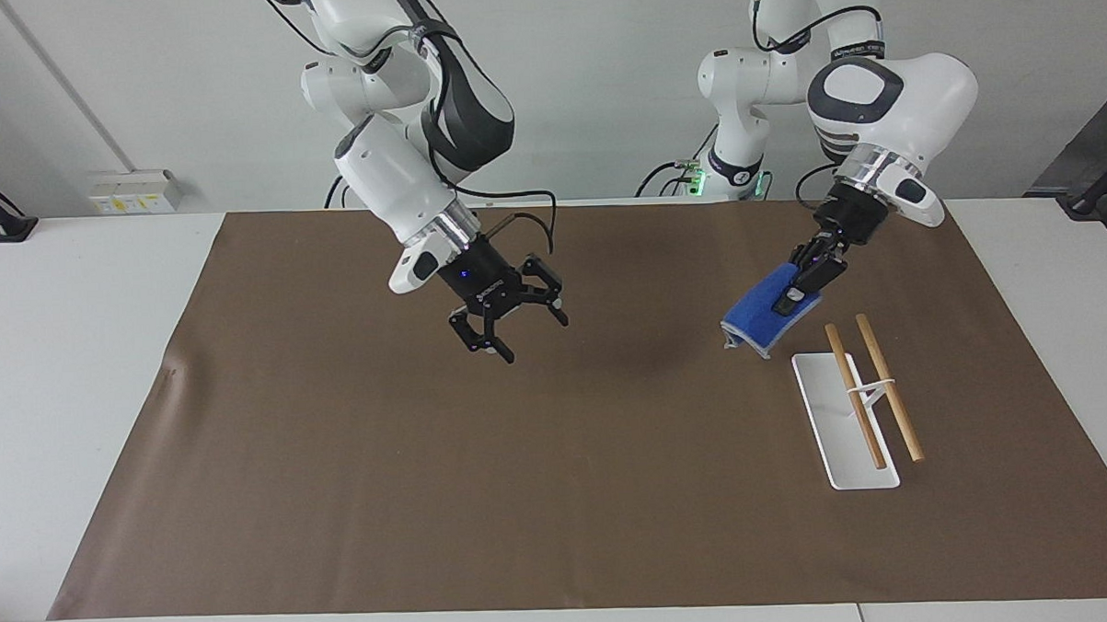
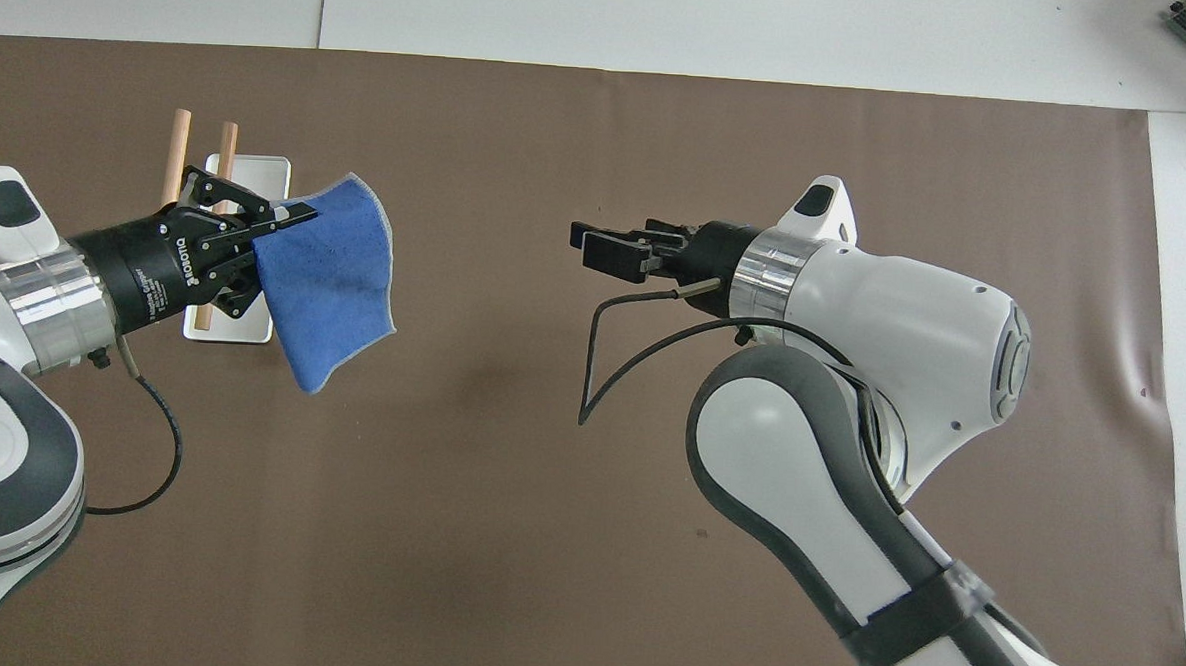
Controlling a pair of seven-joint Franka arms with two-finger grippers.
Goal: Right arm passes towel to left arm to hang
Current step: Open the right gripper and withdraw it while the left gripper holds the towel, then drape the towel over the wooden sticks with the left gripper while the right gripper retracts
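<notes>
My left gripper is shut on the blue towel and holds it in the air over the brown mat, beside the wooden-rod rack. The towel hangs flat below the fingers, its grey edging showing. My right gripper is open and empty, raised over the middle of the mat, its blue wrist light showing. The two grippers are well apart.
The rack has two wooden rods on a white base plate, toward the left arm's end of the table. A brown mat covers most of the white table. A black cable loops from the right wrist.
</notes>
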